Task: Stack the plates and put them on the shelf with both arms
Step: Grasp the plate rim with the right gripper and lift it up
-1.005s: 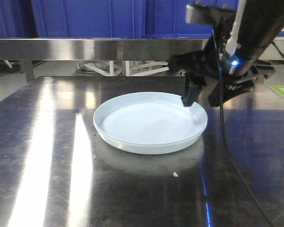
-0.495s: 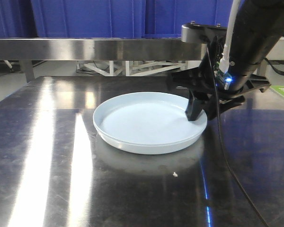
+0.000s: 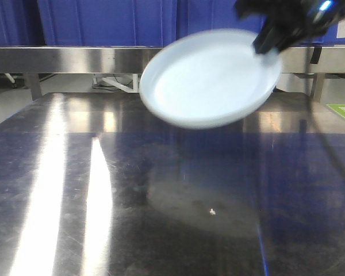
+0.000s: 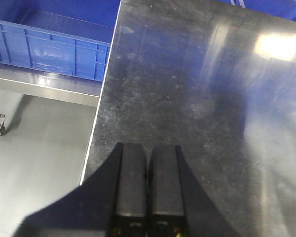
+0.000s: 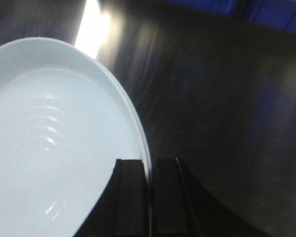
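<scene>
Now the plates [image 3: 210,80] have left the tabletop [image 3: 75,190] and hang tilted, rim pinched by the right gripper [image 5: 149,190]. The left gripper [image 4: 148,185] has its fingers pressed together, empty.

Blue crates [image 3: 103,20] behind reflective steel tabletop [image 3: 75,201]; white crumb [image 3: 212,211] on tabletop

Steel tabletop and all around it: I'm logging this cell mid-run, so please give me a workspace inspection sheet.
Surface: steel tabletop, scratched, with glare streaks.
Job's things: plate in the air, tilted and blurred; whether it is one or two cannot be told; shelf behind, not holding it.
Clutter: white speck on the tabletop.
Grippers: right gripper shut on the plate's rim; left gripper shut, empty.
Cables: a dark one hanging from the right arm.
Surroundings: blue crates behind the shelf; grey floor.
</scene>
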Controlling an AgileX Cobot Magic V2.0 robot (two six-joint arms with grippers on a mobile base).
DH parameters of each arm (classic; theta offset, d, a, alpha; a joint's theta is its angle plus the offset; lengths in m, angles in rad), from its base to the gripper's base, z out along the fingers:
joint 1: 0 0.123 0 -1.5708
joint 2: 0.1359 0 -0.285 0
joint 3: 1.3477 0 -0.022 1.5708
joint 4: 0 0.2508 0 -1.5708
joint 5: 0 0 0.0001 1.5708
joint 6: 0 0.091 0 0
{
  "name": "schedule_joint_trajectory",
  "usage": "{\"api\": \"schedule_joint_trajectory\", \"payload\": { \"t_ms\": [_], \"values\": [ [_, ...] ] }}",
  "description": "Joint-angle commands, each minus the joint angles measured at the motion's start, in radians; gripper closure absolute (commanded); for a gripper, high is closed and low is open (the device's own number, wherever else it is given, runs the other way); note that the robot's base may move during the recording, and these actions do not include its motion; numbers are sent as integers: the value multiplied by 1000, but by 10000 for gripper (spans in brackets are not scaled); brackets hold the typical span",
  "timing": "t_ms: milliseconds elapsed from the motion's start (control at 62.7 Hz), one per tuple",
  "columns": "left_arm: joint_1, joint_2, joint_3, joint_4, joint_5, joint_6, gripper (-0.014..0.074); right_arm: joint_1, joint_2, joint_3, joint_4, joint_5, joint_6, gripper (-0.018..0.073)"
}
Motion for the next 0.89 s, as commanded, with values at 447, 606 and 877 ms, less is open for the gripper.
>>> {"api": "schedule_joint_trajectory", "payload": {
  "t_ms": [447, 606, 877],
  "values": [
    [3, -1, -29, -10, -77, -9, 514, -246, -636, 378, -16, -89, -4, 509],
    [3, -1, -29, -10, -77, -9, 514, -293, -793, 520, -15, -120, -4, 509],
    [3, -1, -29, -10, -77, -9, 514, -339, -971, 653, -15, -130, -4, 509]
  ]
}}
